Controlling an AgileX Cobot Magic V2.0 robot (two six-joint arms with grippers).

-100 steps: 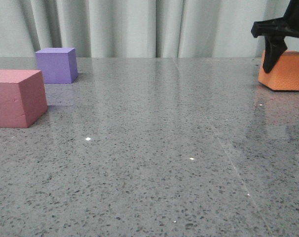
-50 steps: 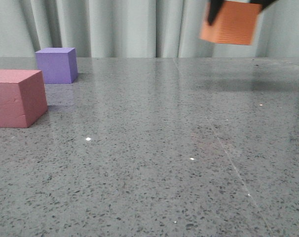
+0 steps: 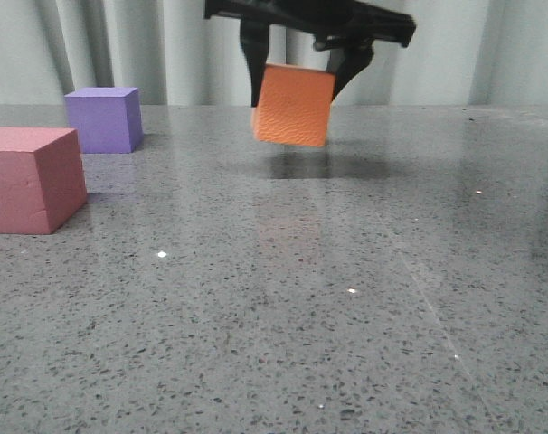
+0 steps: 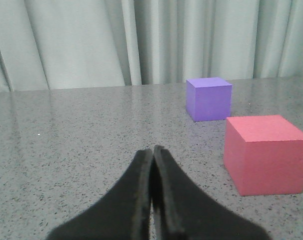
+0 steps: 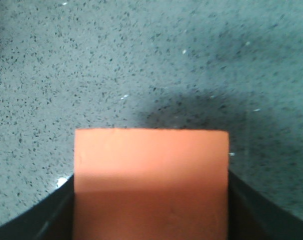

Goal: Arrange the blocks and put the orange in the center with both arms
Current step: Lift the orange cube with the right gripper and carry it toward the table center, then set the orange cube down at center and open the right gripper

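**Orange cube aloft over mid-table, ready to come down**

Nearest to us, the pink-red cube (image 3: 32,179) sits on the grey speckled table (image 3: 283,298) at its left side, with the purple cube (image 3: 103,118) just behind it and a little further in. Our left gripper (image 4: 152,165) hangs low before those two, its fingers pressed together on nothing.

Further back, our right gripper (image 3: 295,72) clamps the orange cube (image 3: 293,104) between its fingers, one on each side face. The cube hangs slightly tilted, clear of the table, its shadow directly beneath.

The move ahead, as we judge it, turns on one thing: the cube is already in the claw and the landing spot lies straight below, well right of the other two cubes. A plain descent should do.
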